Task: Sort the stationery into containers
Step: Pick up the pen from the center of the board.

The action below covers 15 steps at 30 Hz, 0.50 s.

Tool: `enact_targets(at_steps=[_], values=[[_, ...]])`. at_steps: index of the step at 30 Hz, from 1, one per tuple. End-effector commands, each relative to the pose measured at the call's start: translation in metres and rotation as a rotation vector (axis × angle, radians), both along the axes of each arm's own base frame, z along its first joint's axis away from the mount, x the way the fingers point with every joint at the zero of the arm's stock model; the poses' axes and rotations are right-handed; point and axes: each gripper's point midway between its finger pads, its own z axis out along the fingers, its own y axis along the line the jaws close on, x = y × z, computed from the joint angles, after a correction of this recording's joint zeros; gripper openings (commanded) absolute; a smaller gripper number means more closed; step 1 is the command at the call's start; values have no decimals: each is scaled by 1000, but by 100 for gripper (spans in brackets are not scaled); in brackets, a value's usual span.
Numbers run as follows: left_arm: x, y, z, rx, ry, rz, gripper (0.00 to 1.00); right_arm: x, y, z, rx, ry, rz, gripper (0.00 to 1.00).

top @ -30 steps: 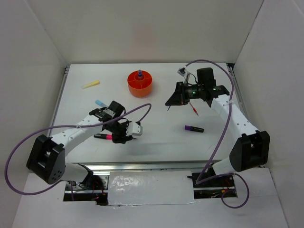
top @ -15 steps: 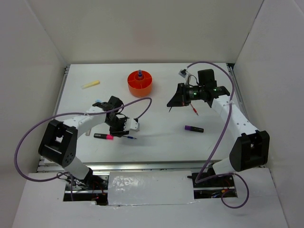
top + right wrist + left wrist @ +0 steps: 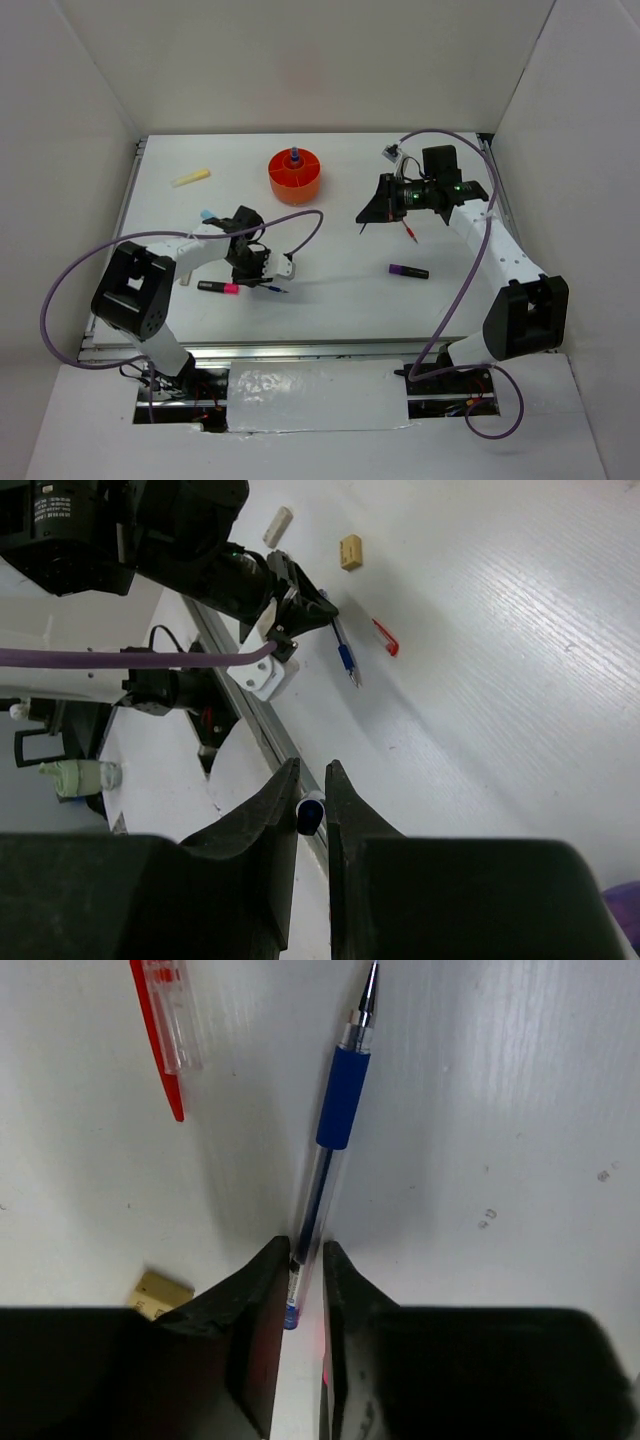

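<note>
The orange pot (image 3: 295,175) stands at the back centre with a blue-tipped item upright in it. My left gripper (image 3: 262,270) is low on the table, its jaws closed round the back end of the blue pen (image 3: 335,1110), which lies flat. The pink-black highlighter (image 3: 218,287) lies just left of it. A red pen piece (image 3: 165,1030) and a tan eraser (image 3: 163,1293) lie nearby. My right gripper (image 3: 368,215) is held above the table, shut on a small blue-tipped item (image 3: 310,813). The purple-black marker (image 3: 408,270) and a red pen (image 3: 409,231) lie below it.
A yellow stick (image 3: 191,177) lies at the back left. A light-blue marker (image 3: 208,215) lies by my left arm. Another pale eraser (image 3: 277,525) shows in the right wrist view. White walls close in the table on three sides; purple cables loop over both arms.
My left arm has swung round and its gripper has come down to the table; the blue pen now shows beside it. My right gripper has drifted slightly right.
</note>
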Motion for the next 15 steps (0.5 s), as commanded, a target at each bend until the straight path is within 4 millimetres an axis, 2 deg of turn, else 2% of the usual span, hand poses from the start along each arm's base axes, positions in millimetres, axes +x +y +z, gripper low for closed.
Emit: enact_targets(at_steps=[1,5,8,9,11,12,14,15], values=[[-6,-2,-16,34,34,-18,28,-2,-2,5,7,-16,8,0],[-15,-16,-16,27,34,-51,18,-2,-3,9,10,-28,3,0],[-19,-29,-5,3,46,-54,1,-2,-5,17,12,-51,-7,0],[-15,-36,5,-22,35,-51,0,-2,-5,21,15,-63,-8,0],[-21,-49,31,-100,61,-31,0,-2,-7,32,26,-86,-18,0],[-13,-58,52,-145,38,-21,0,-1,-7,40,37,-112,-21,0],[-23,-74,93,-256,76,24,0,-4,-7,54,60,-154,-21,0],[-17,-86,122,-320,54,33,0,-4,-5,63,79,-192,-9,0]])
